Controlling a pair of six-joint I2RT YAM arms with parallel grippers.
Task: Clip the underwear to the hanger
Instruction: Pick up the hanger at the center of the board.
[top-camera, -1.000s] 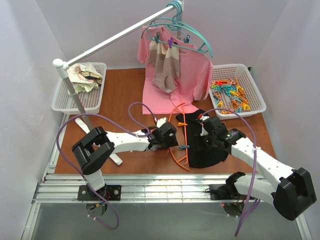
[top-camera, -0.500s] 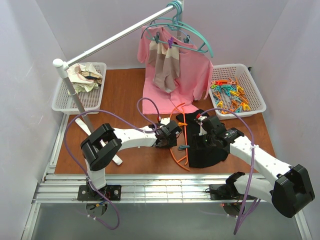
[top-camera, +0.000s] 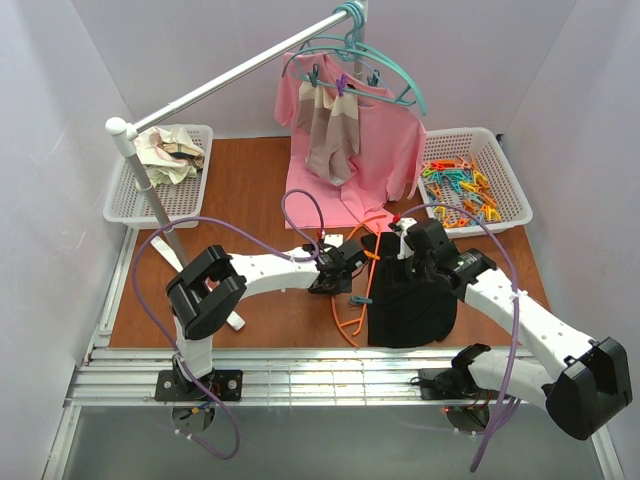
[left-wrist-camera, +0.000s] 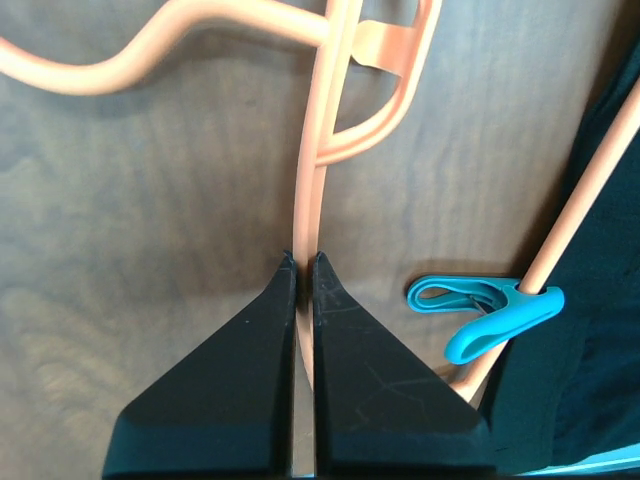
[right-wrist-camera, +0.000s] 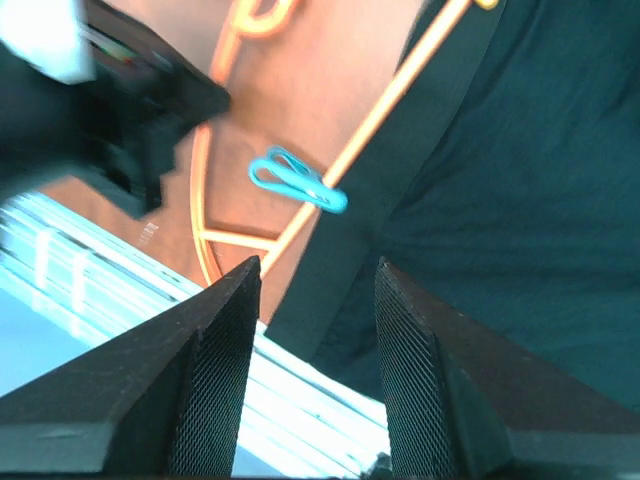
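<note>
Left tool (left-wrist-camera: 303, 262) pinches hanger (left-wrist-camera: 318, 150), teal clip (left-wrist-camera: 485, 310) and underwear (left-wrist-camera: 590, 330) just beside.

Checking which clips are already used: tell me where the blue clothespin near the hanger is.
Top view, near the middle: the blue clothespin sits on the hanger, at the left edge of the underwear.

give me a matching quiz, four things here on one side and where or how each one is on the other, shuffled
1 left gripper
2 right gripper
3 blue clip
4 basket on the right

a open, over the underwear
b holding coloured clips
c shut on the hanger
d on the hanger's bar

Pairs: 1-c, 2-a, 3-d, 4-b
</note>
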